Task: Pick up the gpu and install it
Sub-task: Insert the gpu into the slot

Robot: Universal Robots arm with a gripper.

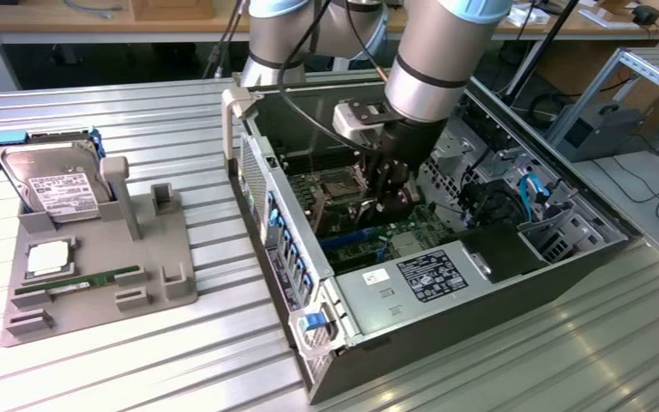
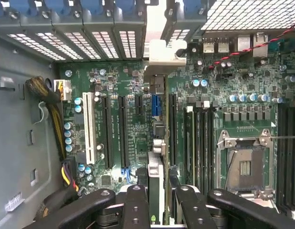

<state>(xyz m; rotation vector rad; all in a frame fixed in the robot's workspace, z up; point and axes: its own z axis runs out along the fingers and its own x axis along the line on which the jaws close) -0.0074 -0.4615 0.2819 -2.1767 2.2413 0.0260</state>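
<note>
Ribbed metal tabltop [image 1: 135, 112], open PC case [image 1: 341, 335] center frame; gripper [image 2: 156, 200] jaws pinching the gpu [image 2: 155, 176] edge-on, just above the motherboard [image 2: 133, 138] slots.

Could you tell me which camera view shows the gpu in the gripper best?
The wrist view: the gpu stands edge-on between the gripper fingers, its silver bracket toward the slot covers, above the motherboard. In the exterior view it is a dark card under the gripper inside the case.

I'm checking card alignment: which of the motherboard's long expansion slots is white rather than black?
The white slot is the outermost of the row, beside the yellow-and-black cable bundle. The other long slots are black, and the gpu in the gripper stands away from it.
</note>
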